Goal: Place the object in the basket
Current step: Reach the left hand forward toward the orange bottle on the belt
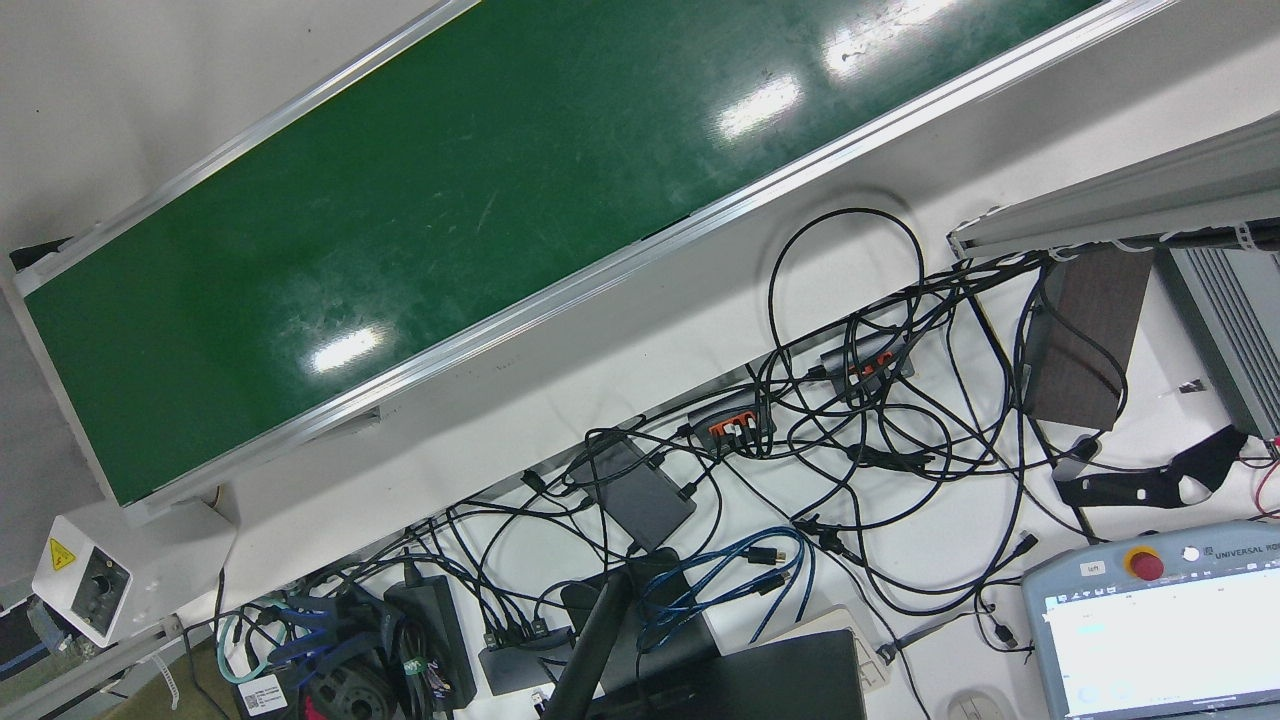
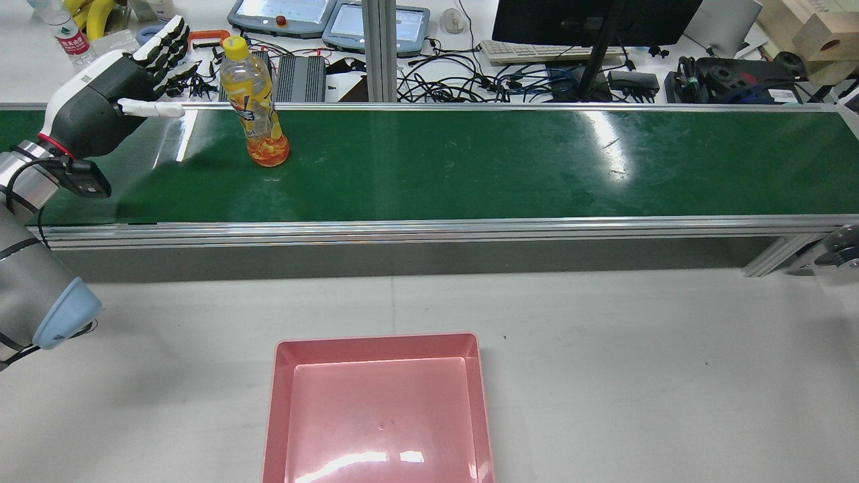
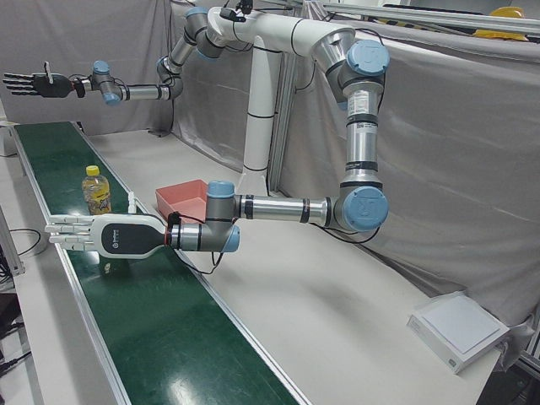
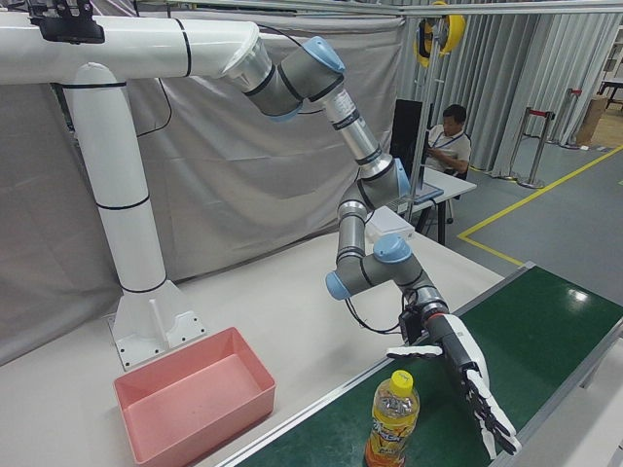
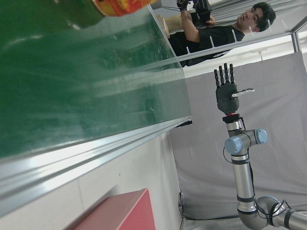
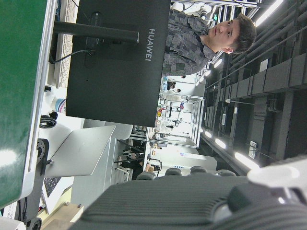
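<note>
A yellow-capped orange drink bottle (image 2: 258, 114) stands upright on the green conveyor belt (image 2: 470, 161) near its left end. It also shows in the left-front view (image 3: 97, 191) and the right-front view (image 4: 391, 418). My left hand (image 2: 127, 80) is open with flat, straight fingers. It hovers over the belt just left of the bottle without touching it, and shows in the other views too (image 3: 93, 234) (image 4: 467, 375). My right hand (image 3: 34, 84) is open and empty, raised high beyond the belt's far end. The empty pink basket (image 2: 379, 409) sits on the white table in front of the belt.
Aluminium rails (image 2: 429, 231) edge the belt. Behind it lie tangled cables (image 1: 850, 440), a monitor (image 2: 597, 20) and teach pendants (image 2: 282, 13). A white box (image 3: 460, 329) sits at the table corner. The white arm pedestal (image 4: 136, 253) stands behind the basket.
</note>
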